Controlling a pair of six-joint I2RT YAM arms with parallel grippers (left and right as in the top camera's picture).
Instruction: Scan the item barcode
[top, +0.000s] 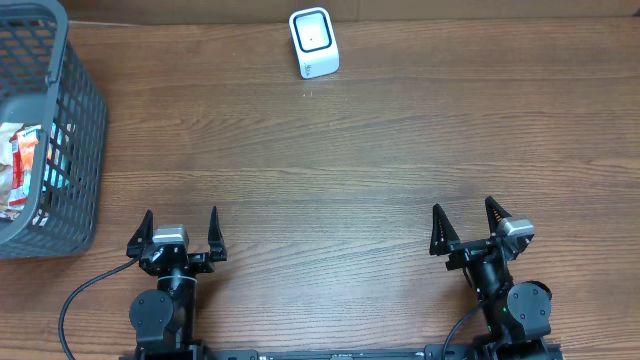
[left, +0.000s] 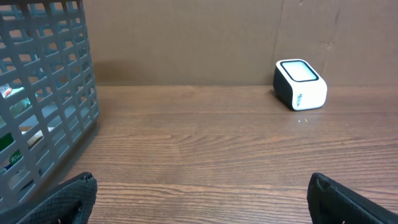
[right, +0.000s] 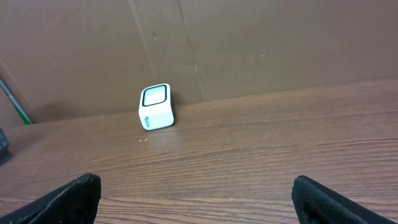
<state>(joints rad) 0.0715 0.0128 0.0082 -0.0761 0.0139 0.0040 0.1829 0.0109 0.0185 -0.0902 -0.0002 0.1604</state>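
Looking for the item first, we find the packets (top: 20, 165) lying inside the grey basket (top: 78, 110) at the far left of the table (top: 330, 170). White and orange wrappers show over the rim, but we cannot see any barcode on them. We judge that the basket keeps them in one place, so an arm must lift one out before anything can be scanned. The white scanner (top: 314, 42) stands alone at the far edge, near the middle. Its window is turned up, probably so that a packet can be shown to it from the arms' side.

The left gripper (top: 181, 212) is the nearer claw. The basket is to its left and further forward, not touching it. Its two fingers are wide apart and hold nothing. The right gripper (top: 463, 204) is well apart from the packets, on the other side of the table, with its fingers also spread and empty. Both claws point toward the far edge, with the scanner well ahead of them. In our judgement the task is not yet begun, and the left arm is better placed for the first reach.
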